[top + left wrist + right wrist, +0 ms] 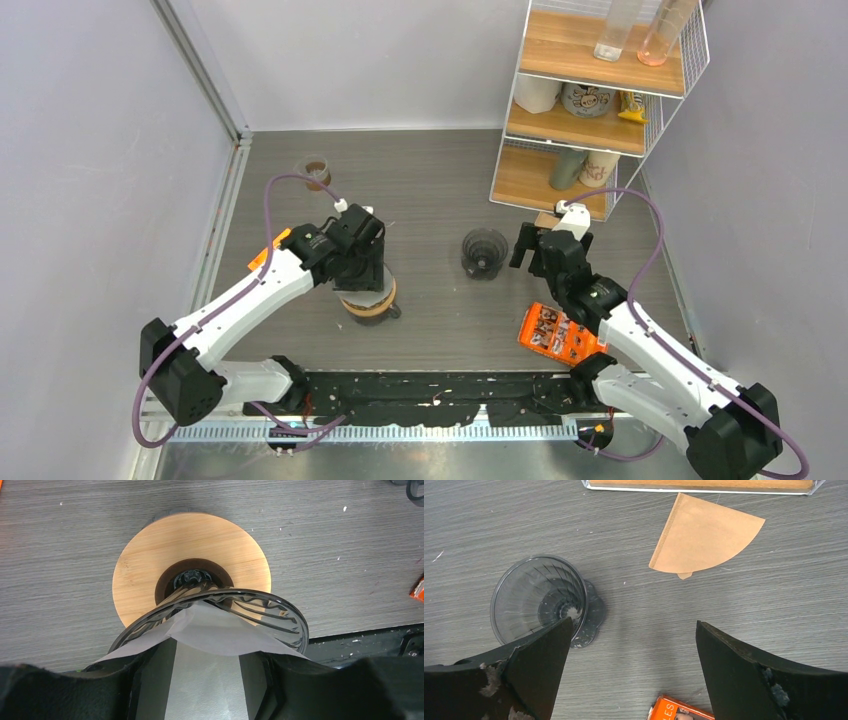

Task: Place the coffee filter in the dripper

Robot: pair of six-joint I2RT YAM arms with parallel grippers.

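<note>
A glass dripper (280,615) on a round wooden base (145,565) stands on the table; in the top view it (370,303) is under my left arm. My left gripper (205,650) is part open on a white coffee filter (215,630), whose front edge reaches over the rim into the dripper's cone. In the top view the left gripper (362,268) is right over that dripper. My right gripper (634,622) is open and empty above the table. A second, clear dripper (539,597) stands to its left. A brown folded filter (706,537) lies flat ahead.
An orange packet (560,335) lies by the right arm. A wire-and-wood shelf (590,100) with cups and glasses stands at the back right. A small brown ring-shaped object (316,172) sits at the back left. The second dripper (485,252) is mid-table.
</note>
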